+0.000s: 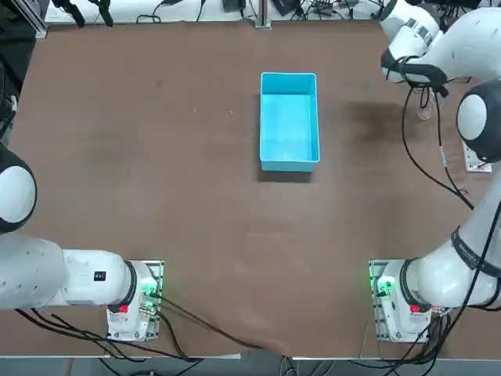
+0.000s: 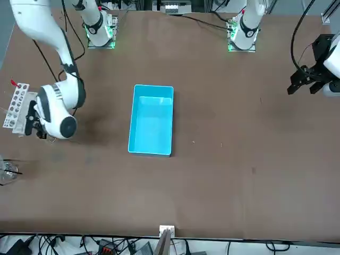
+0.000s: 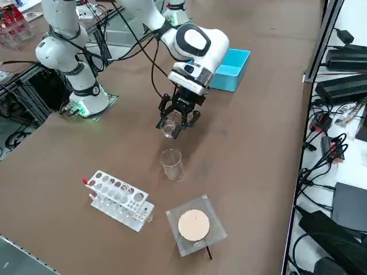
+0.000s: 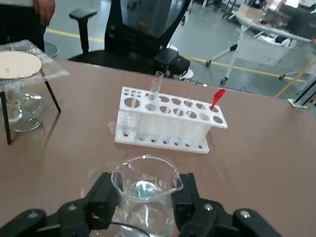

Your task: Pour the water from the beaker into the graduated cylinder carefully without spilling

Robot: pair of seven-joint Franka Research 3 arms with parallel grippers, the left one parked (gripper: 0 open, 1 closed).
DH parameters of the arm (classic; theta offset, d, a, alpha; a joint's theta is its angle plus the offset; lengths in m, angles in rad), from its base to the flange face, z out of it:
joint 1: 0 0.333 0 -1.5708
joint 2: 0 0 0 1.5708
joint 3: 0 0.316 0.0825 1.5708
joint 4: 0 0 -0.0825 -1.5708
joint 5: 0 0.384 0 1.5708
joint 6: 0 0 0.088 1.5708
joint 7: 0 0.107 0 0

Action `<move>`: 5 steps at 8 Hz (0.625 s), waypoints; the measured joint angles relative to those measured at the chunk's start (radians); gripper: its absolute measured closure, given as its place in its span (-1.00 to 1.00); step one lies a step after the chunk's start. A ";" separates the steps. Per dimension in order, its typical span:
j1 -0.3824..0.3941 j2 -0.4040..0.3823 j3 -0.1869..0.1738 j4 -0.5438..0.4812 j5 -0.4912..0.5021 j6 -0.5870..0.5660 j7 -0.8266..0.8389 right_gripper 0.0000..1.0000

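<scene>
Wrist view: right gripper (image 4: 146,197) clamped on beaker (image 4: 144,190), a small clear glass cup with round rim and pour lip, water in its bottom, held upright well above the table (image 3: 241,143). Right side view: another clear glass vessel (image 3: 171,164) stands nearby, short of the white tube rack (image 3: 120,200).

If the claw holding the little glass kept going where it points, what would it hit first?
Likely the table: the right gripper, shut on the beaker, points mostly down. The graduated cylinder stands just beyond; depth is unclear.
</scene>
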 joint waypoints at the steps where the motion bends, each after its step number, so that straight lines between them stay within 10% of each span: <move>1: -0.025 -0.002 0.000 -0.004 0.010 0.037 -0.026 -0.22; 5: -0.084 -0.049 0.000 -0.042 0.142 0.141 -0.171 -0.22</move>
